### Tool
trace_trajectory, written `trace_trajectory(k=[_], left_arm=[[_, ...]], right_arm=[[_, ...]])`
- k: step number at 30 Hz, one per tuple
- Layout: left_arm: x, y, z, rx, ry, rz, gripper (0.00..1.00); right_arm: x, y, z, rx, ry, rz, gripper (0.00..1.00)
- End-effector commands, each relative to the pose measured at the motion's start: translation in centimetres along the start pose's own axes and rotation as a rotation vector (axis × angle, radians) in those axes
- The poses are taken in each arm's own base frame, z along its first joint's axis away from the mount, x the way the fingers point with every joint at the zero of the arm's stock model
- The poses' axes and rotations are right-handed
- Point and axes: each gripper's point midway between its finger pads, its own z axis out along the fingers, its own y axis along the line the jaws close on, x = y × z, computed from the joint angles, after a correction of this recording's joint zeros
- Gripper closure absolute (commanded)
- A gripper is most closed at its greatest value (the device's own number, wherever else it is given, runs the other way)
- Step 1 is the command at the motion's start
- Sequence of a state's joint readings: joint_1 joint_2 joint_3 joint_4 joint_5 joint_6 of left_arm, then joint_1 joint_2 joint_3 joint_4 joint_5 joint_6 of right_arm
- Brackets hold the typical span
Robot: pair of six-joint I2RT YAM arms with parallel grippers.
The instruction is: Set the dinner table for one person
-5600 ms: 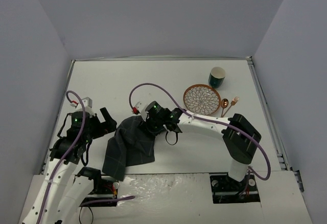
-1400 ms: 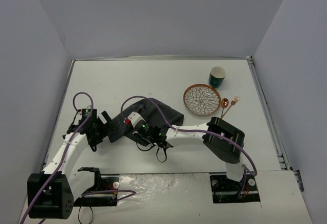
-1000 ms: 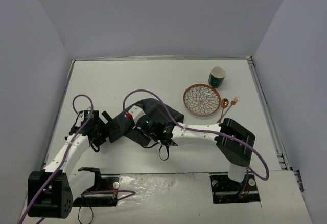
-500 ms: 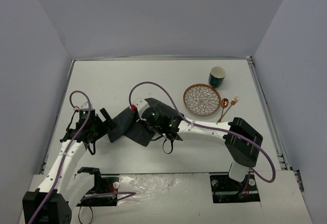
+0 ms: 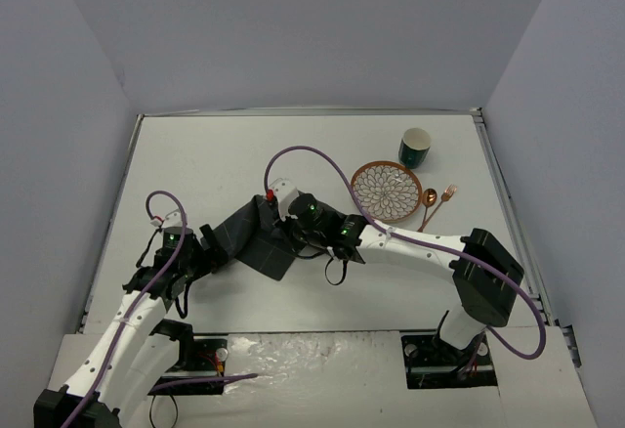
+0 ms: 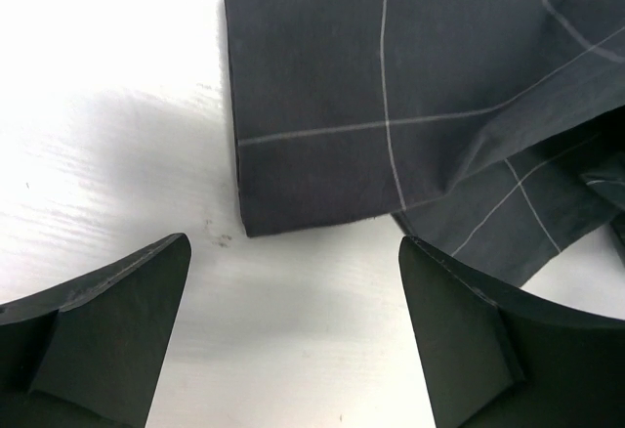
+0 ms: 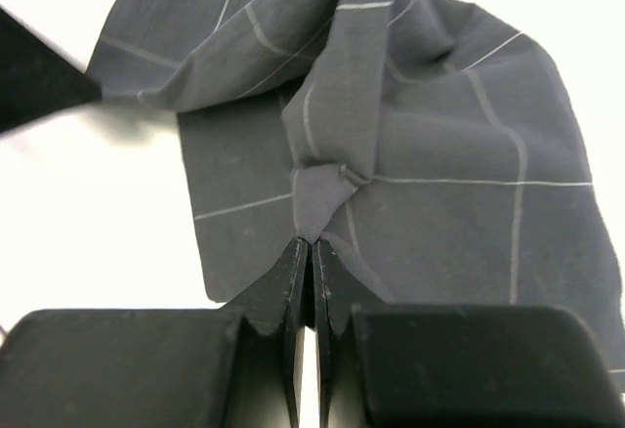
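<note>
Near the front-left corner of the white counter (image 5: 205,154), which floors a plain grey-walled booth, the left pincer (image 5: 207,242) gapes wide, empty. Mid-front, the right pincer (image 7: 311,247) is closed, pinching a fold of the dark checked cloth (image 5: 256,244). Far right: patterned plate (image 5: 386,191), cup (image 5: 414,147).

The crumpled mat (image 5: 256,242) is blocking the middle of the surface (image 5: 195,159), the plate (image 5: 386,192) is crowding its right, and the far left is lying open.

Our left arm (image 5: 125,319) stretches forward and low, and the left gripper (image 6: 293,252) has its jaws spread wide around nothing. Our right arm (image 5: 420,245) reaches across to the left, the right gripper (image 7: 312,247) pinched tight on a fold of checked cloth (image 7: 410,154).
</note>
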State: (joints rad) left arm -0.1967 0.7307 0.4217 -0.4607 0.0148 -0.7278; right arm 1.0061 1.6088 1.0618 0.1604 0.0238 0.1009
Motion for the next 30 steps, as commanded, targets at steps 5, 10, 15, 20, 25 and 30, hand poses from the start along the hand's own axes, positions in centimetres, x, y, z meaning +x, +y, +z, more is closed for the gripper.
trace_trajectory(k=[5,10,15,20,25,30], left_arm=[[-1.6,-1.6,2.4,0.042,-0.098,0.126,0.19],[-1.8,-2.6,2.6,0.062,-0.101,0.172,0.24],[-1.8,-2.2,2.9,0.025,-0.097,0.185,0.28],[-1.4,-2.2,3.5,-0.013,-0.069,0.23,0.28],[-1.4,-3.0,3.9,-0.054,-0.05,0.309,0.29],[-1.3,-3.1,4.0,-0.084,-0.045,0.341,0.33]], right_arm=[[-4.4,-0.7,-2.4,-0.072,-0.145,0.049,1.0],[-5.0,-1.3,-2.9,-0.069,-0.162,0.052,1.0],[-5.1,-1.5,-3.0,-0.076,-0.165,0.06,1.0],[-4.8,-1.4,-3.0,-0.088,-0.16,0.065,1.0],[-4.8,-1.7,-3.1,-0.09,-0.169,0.076,1.0],[-4.7,-1.9,-3.3,-0.092,-0.171,0.086,1.0]])
